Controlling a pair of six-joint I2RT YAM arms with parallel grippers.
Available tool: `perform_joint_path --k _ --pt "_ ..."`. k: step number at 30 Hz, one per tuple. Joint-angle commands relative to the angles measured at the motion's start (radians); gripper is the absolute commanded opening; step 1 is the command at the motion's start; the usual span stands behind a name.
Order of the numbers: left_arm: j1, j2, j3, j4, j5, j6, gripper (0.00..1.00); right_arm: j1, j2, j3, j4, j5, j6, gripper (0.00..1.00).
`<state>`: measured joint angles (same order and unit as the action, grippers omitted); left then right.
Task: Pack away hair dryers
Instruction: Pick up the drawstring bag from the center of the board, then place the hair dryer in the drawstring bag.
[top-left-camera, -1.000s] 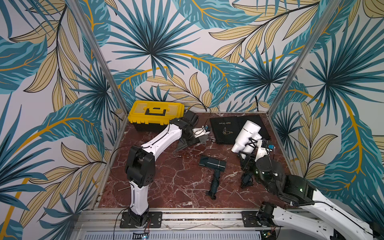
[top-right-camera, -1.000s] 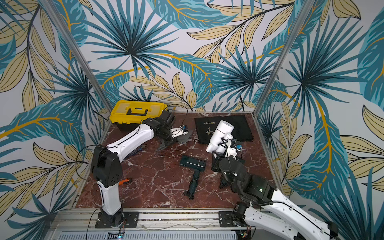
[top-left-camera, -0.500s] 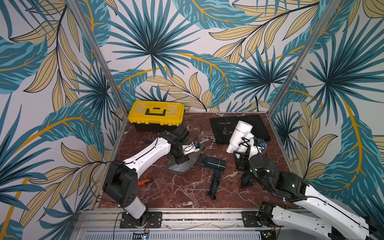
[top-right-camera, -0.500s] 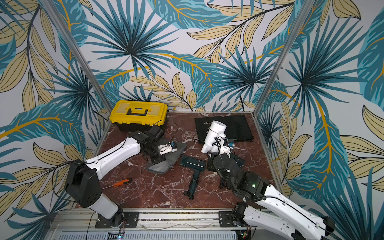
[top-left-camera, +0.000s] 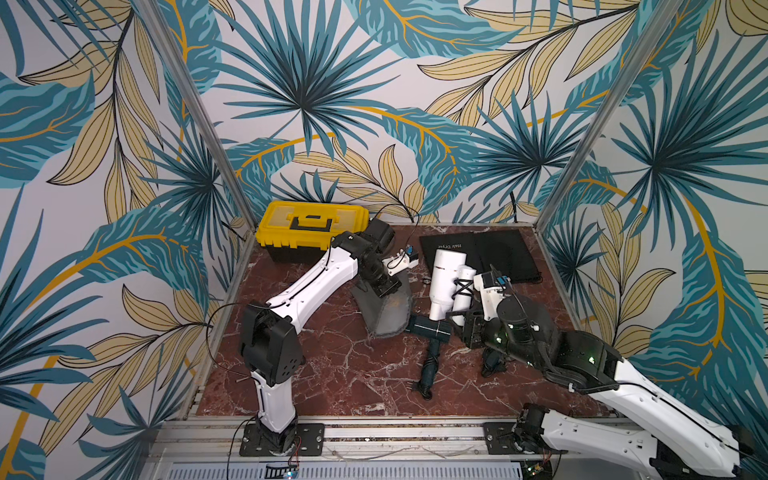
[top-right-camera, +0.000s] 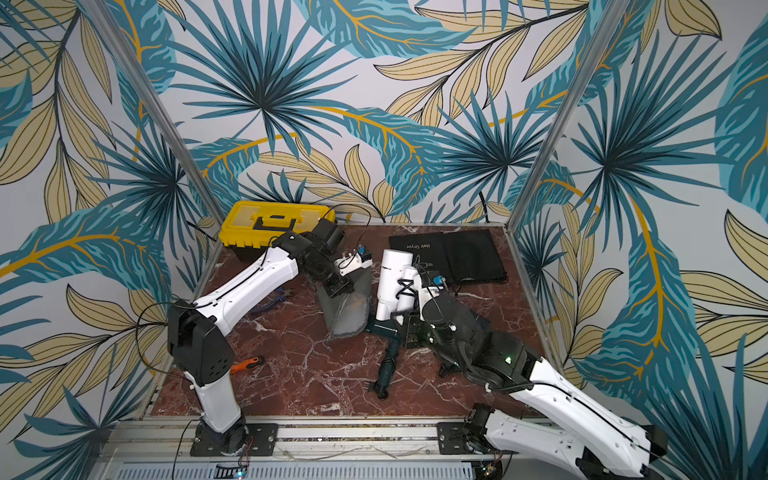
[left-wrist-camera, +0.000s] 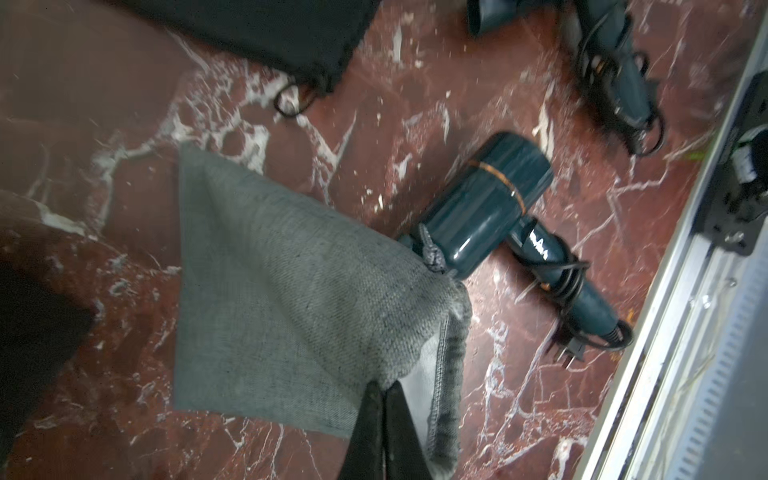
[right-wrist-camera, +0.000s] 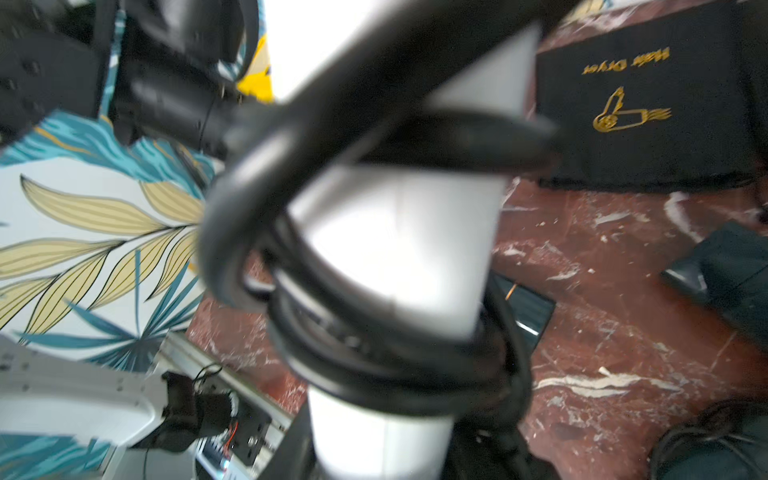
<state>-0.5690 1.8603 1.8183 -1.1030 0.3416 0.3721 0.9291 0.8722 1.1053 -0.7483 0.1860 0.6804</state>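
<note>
Beside the yellow plastic toolbox (top-left-camera: 311, 226), to its right, the left gripper (left-wrist-camera: 384, 388) is pinching the grey fabric pouch (top-left-camera: 386, 309) between clenched fingers. Farther right of the toolbox, the right gripper (top-left-camera: 464, 326) is clasping the cord-wrapped handle of the white plastic hair dryer (top-left-camera: 444, 282). The dark teal plastic hair dryer (left-wrist-camera: 486, 203) is lying nearer the front than the toolbox, its barrel touching the pouch's mouth.

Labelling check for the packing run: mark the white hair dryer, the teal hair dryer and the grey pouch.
white hair dryer (top-left-camera: 444, 286): in a top view, on its barrel.
teal hair dryer (left-wrist-camera: 486, 199): left wrist view, on its barrel.
grey pouch (left-wrist-camera: 270, 316): left wrist view, on the flat cloth side.
</note>
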Motion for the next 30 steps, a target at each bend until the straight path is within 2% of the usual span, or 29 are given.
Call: perform_joint_path --k 1,13,21,25,30 --pt "-0.005 0.035 0.102 -0.073 0.056 -0.074 0.00 -0.001 0.014 -0.012 -0.014 -0.175 0.000 0.00" --pt "-0.004 0.079 0.253 -0.079 0.139 -0.190 0.00 0.042 0.186 -0.023 -0.047 -0.145 0.011 0.00" --pt "-0.005 0.047 0.246 -0.079 0.184 -0.216 0.00 0.052 0.246 -0.038 -0.011 -0.102 0.049 0.00" --pt "-0.008 0.023 0.236 -0.080 0.180 -0.217 0.00 0.051 0.280 -0.028 -0.053 -0.055 0.078 0.00" --pt "-0.017 -0.009 0.226 -0.079 0.209 -0.229 0.00 0.050 0.282 -0.065 -0.011 -0.073 0.107 0.00"
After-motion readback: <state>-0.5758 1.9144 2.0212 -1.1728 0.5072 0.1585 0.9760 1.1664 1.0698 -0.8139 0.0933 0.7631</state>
